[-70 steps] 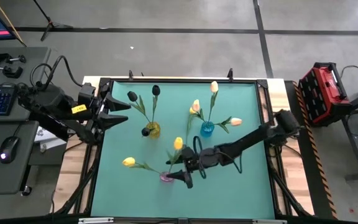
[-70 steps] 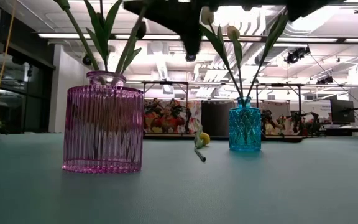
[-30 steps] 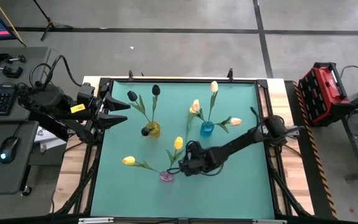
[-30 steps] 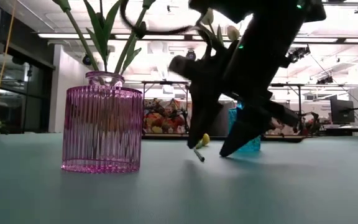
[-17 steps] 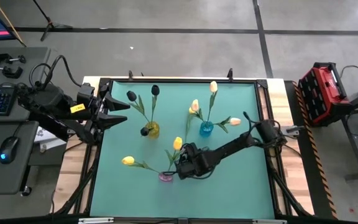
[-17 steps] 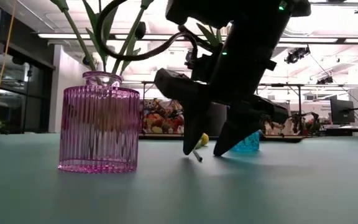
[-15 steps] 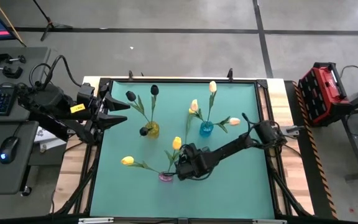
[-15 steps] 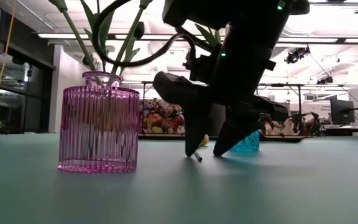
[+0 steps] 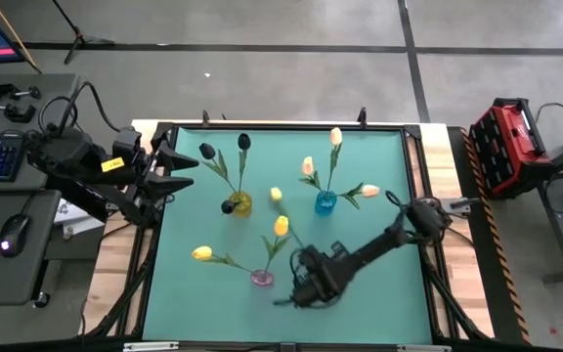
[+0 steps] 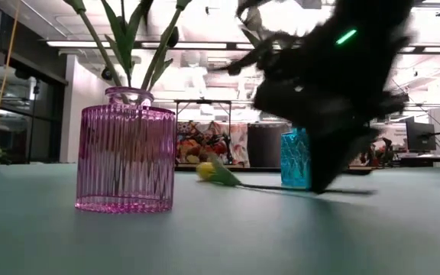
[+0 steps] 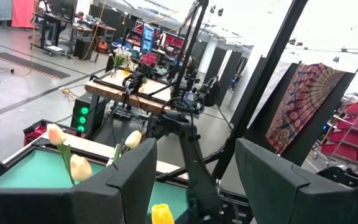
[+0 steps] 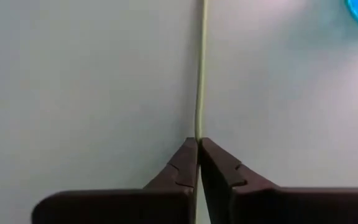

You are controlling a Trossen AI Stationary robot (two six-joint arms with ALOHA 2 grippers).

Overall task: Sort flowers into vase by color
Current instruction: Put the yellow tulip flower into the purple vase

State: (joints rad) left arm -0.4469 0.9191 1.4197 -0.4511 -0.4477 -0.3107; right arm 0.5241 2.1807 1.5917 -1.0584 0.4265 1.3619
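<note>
Right end effector (image 9: pixel 296 290) low over the teal tabletop (image 9: pixel 379 293) in the lower centre of the high view, fingers (image 12: pixel 188 163) clenched on the thin green stem of a yellow artificial tulip (image 9: pixel 276 194). Stem drawn out flat along the tabletop, bud lying at frame centre between the amber glass vase (image 9: pixel 240 204) and the blue glass vase (image 9: pixel 325 202). In the low view, the same bud (image 10: pixel 205 170) resting just right of the ribbed pink glass vase (image 10: pixel 127 159). Pink vase holding two yellow tulips (image 9: pixel 202 253), amber vase the black-headed ones (image 9: pixel 208 151), blue vase the cream-peach ones (image 9: pixel 336 136). Left end effector (image 9: pixel 182 170) parked at the tabletop's upper-left edge, fingers (image 11: pixel 123 180) spread and released, holding nothing.
</note>
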